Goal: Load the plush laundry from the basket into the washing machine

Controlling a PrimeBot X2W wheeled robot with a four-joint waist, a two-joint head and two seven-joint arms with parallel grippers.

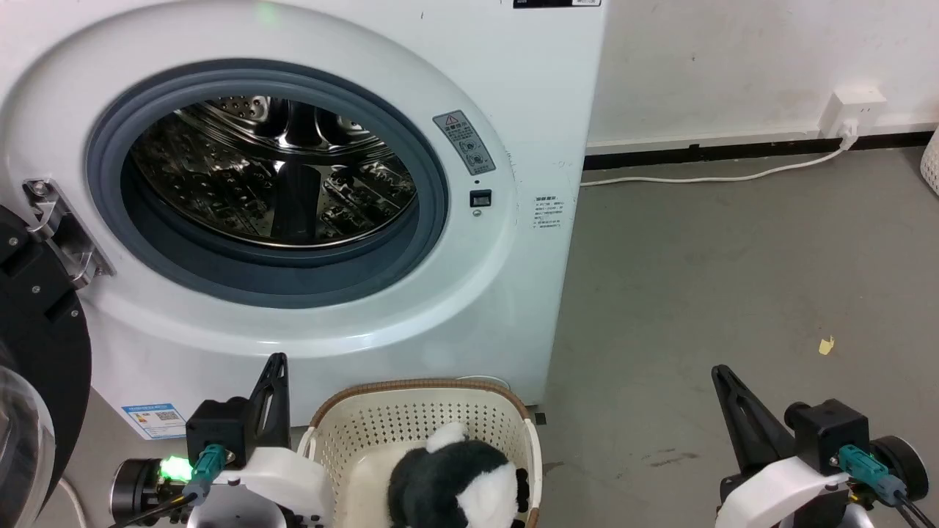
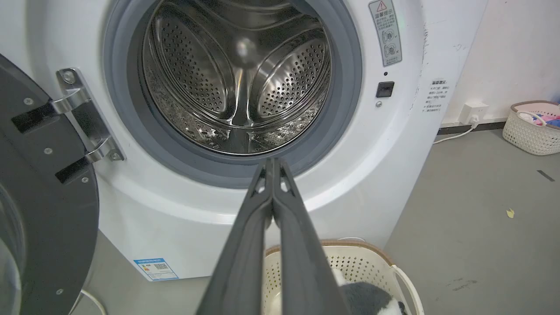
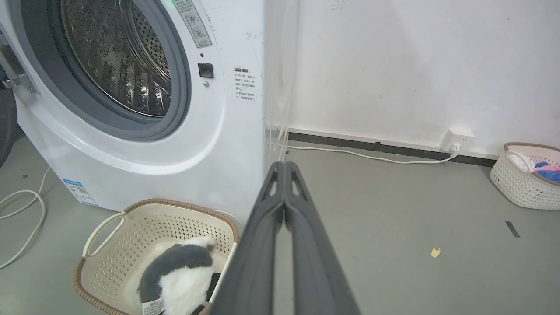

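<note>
The black-and-white plush laundry (image 1: 455, 484) lies in the cream basket (image 1: 367, 422) on the floor, right in front of the washing machine (image 1: 513, 95). The machine's porthole is open, showing the empty steel drum (image 1: 271, 172); its black-rimmed door (image 1: 37, 345) hangs open at the left. My left gripper (image 1: 277, 361) is shut, fingers pointing up, just left of the basket. My right gripper (image 1: 720, 371) is shut too, over bare floor well right of the basket. The plush (image 3: 179, 275) and the basket (image 3: 131, 238) show lower left in the right wrist view, fingertips together (image 3: 284, 165).
A second cream basket (image 3: 520, 183) with coloured clothes stands by the far wall at the right. A white cable (image 1: 704, 176) runs along the floor from a wall socket (image 1: 851, 110). Another cable (image 3: 26, 210) loops left of the washer. A yellow scrap (image 1: 827, 345) lies on the grey floor.
</note>
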